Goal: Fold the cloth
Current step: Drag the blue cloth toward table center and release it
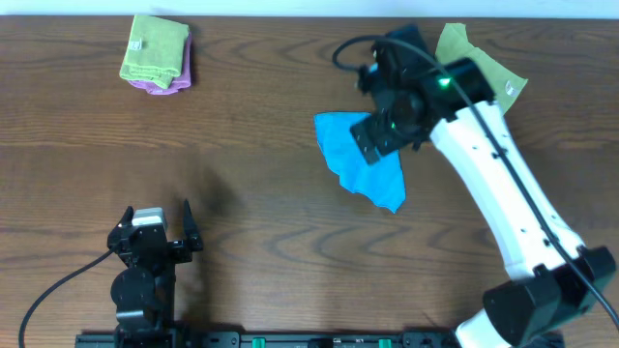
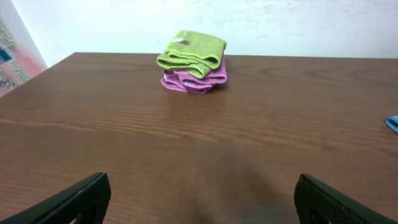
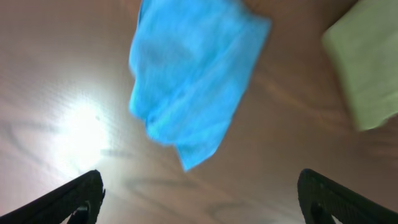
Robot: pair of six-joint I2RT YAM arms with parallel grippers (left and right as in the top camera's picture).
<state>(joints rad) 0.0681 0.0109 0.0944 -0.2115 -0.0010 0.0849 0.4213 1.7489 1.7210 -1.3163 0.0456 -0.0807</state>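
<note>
I note the cloth (image 1: 372,166), bright sky-blue microfibre, bunched into a rough creased wedge, lying on the table (image 1: 271,193), right of centre

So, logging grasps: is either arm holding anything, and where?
Nothing is held: both jaws stand open; the crumpled sky-blue microfibre cloth lies loose below the right gripper.

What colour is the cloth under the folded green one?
The bottom cloth is purple, clearest in the left wrist view.

Right arm (image 1: 503,184) is showing white casings between black joints, and a green light (image 1: 443,83) is glowing near its wrist. Left arm (image 1: 143,285) is presenting all black and carrying a pale grey block (image 1: 147,218). A black cable (image 1: 58,283) is trailing from its base. Left gripper (image 2: 200,190) is showing matte black fingers.
</note>
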